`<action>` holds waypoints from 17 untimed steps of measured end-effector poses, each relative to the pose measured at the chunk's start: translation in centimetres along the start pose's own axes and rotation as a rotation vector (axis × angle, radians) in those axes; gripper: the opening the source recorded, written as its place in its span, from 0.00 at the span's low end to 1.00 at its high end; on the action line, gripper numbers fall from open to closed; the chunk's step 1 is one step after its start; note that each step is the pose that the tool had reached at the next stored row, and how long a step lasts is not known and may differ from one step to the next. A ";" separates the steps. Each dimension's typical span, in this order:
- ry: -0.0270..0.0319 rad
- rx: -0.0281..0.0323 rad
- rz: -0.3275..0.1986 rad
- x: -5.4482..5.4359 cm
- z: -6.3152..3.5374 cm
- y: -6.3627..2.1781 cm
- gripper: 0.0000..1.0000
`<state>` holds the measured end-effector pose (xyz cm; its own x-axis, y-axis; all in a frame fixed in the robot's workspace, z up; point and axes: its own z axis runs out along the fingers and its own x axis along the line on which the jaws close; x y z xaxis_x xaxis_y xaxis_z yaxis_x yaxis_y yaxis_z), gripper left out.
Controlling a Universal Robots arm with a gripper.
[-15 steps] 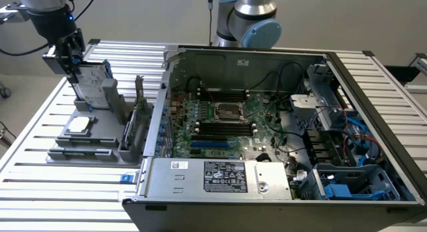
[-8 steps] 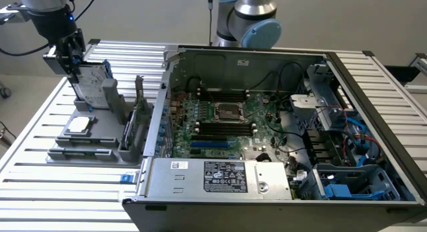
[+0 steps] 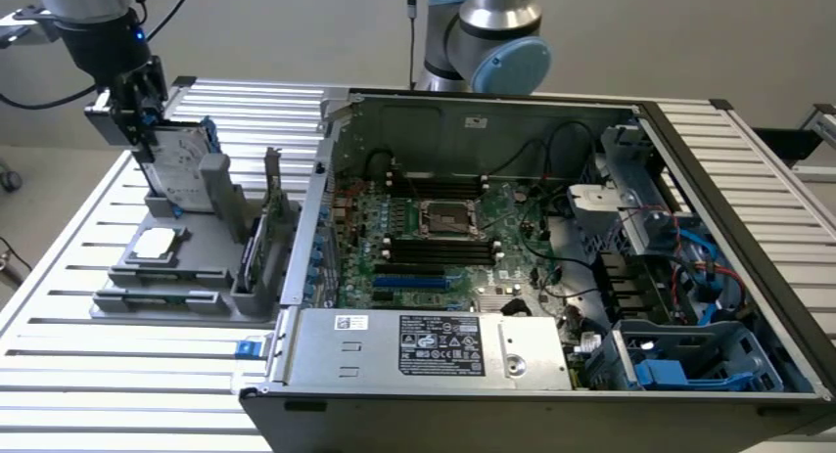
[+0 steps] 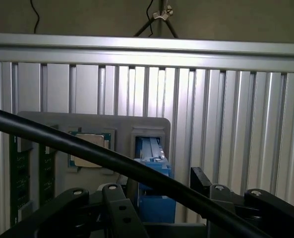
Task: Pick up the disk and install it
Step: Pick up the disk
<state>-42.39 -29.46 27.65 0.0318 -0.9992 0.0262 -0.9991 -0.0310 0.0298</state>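
The disk (image 3: 187,159) (image 4: 149,151) stands upright in the grey holder (image 3: 167,275) on the counter (image 3: 78,375). The end effector (image 3: 141,130) (image 4: 159,194) straddles its top edge, jaws apart, with a gap visible on one side. A black cable (image 4: 87,148) crosses the wrist view and hides the other side's contact.

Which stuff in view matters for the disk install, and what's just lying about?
For the job:
- disk, standing in the grey holder
- gripper, open, at the disk's upper end
- open computer case, likely where it goes

Just lying about:
- processor chip
- power-supply box
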 end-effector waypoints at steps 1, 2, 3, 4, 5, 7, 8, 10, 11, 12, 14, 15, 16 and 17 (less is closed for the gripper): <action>0.0000 0.0000 0.000 0.0 0.00 0.00 0.60; 0.0000 0.0000 0.000 0.0 0.01 0.00 0.57; 0.0000 0.0000 0.000 0.0 0.00 0.00 0.57; 0.0000 0.0000 0.000 0.0 0.01 0.00 0.51; 0.0000 -0.0001 0.000 0.0 0.01 0.00 0.51; 0.0000 0.0001 0.000 0.0 0.02 0.00 0.51; 0.0000 0.0001 0.001 0.0 0.02 0.00 0.51; 0.0001 0.0000 0.001 0.0 0.02 0.00 0.51; 0.0001 -0.0001 0.002 0.0 0.02 0.00 0.48; -0.0001 0.0000 0.002 0.0 0.03 0.00 0.48; -0.0002 0.0001 0.002 0.0 0.04 0.00 0.41; -0.0002 0.0001 0.003 0.0 0.04 0.00 0.41; -0.0001 0.0001 0.003 0.0 0.04 0.00 0.41; -0.0001 0.0001 0.003 0.0 0.04 0.00 0.41</action>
<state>-42.39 -29.46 27.62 0.0286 -0.9992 0.0261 -0.9992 -0.0279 0.0296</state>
